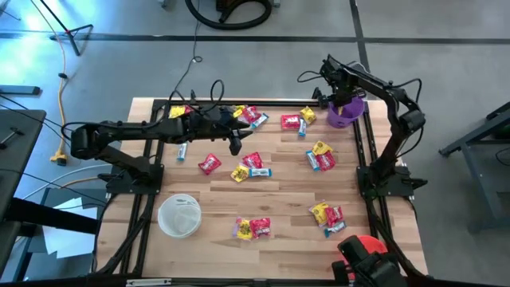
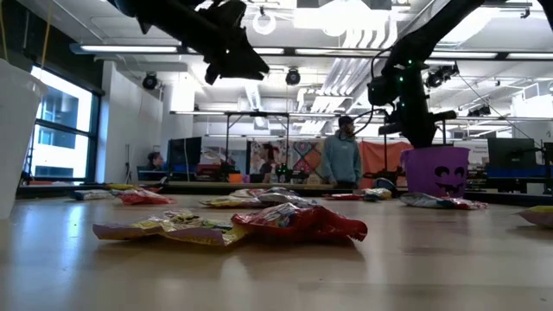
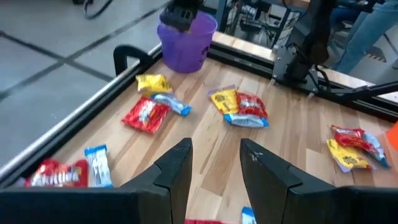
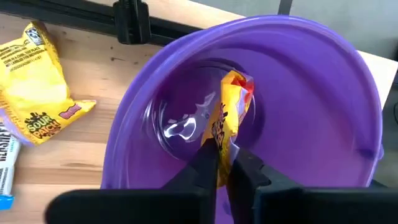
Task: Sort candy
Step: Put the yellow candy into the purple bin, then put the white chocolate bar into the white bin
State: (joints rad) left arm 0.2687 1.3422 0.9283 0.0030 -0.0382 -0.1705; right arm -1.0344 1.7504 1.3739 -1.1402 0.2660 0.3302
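**A:** So what's actually in the containers right now?

**B:** The purple bowl (image 4: 311,93) sits right under the right gripper (image 4: 222,163). That gripper reaches down into it with its fingers pinched on a yellow candy packet (image 4: 229,112), which hangs upright inside the bowl, well above the bottom. Apart from that packet the bowl looks bare. From table height you can see a smiley face on the bowl's side.

**A:** And the other bowls?

**B:** The clear white bowl (image 1: 179,215) is well away from both grippers, near the front edge on the left arm's side; can't tell if anything's in it. A bit of the red bowl (image 1: 368,241) pokes out at the front corner on the right arm's side.

**A:** Left arm?

**B:** The left gripper (image 3: 214,163) hangs above the table with its fingers apart, holding nothing. The rest of the candy (image 1: 251,169) is scattered on the wood below and beyond it, in red, yellow and light blue wrappers.

**A:** Any writing?

**B:** A yellow packet (image 4: 34,81) lying just beside the purple bowl reads "SOUR PATCH".
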